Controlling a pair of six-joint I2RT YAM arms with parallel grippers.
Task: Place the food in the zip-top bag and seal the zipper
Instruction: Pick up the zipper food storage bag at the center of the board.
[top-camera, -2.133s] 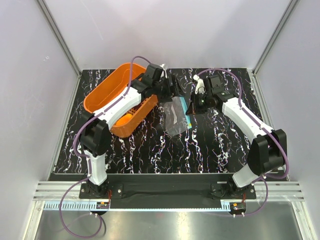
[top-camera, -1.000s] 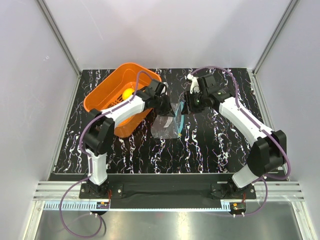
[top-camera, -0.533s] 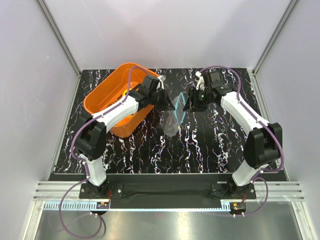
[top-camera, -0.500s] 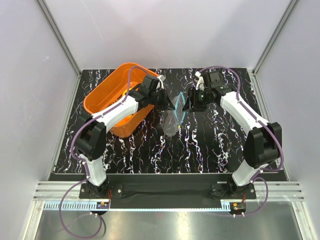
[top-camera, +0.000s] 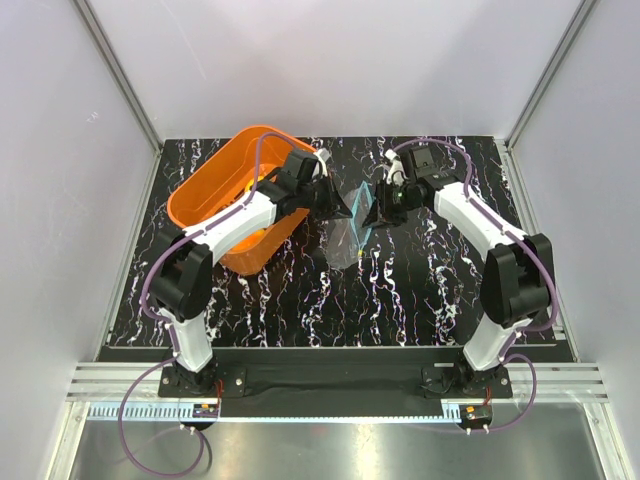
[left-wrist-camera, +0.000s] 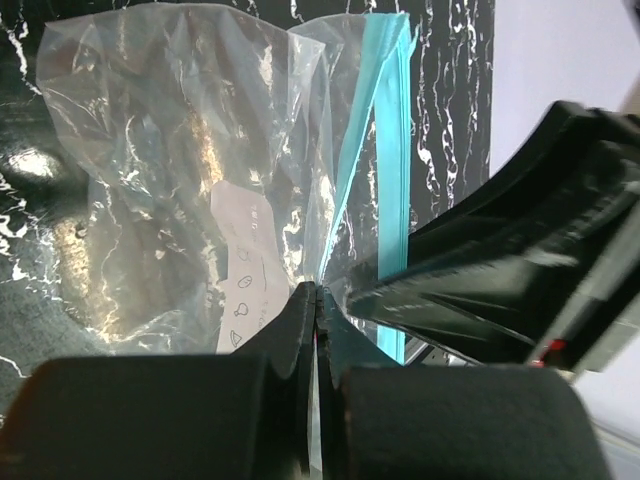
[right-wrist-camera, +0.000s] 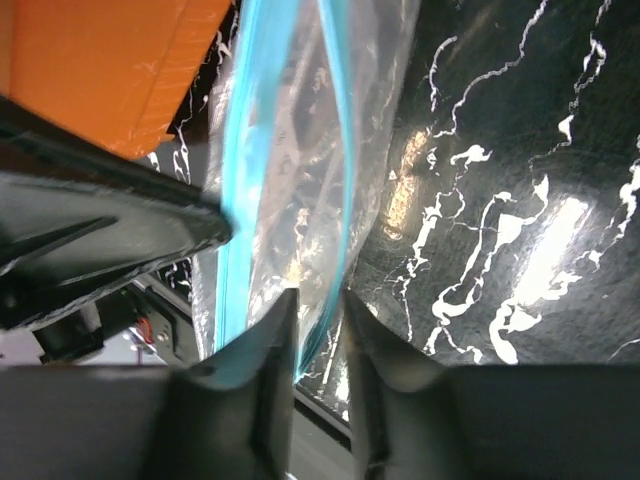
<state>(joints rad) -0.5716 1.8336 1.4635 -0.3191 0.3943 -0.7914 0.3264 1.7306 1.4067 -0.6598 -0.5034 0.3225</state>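
Top external view: right end effector (top-camera: 373, 212) has edged closer to the left end effector (top-camera: 344, 208). The left one is clamped shut, the right one still closing, on the bag (top-camera: 346, 243) at its zipper (top-camera: 366, 205) edge. The bag hangs between them, seemingly empty. Its mouth probably needs spreading before anything goes in.

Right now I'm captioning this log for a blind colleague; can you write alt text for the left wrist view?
A clear zip-top bag fills most of the frame, its film pinched between the closed left fingers at bottom centre. Its teal zipper runs down toward the black right fingers reaching in from the right, above a black marbled table.
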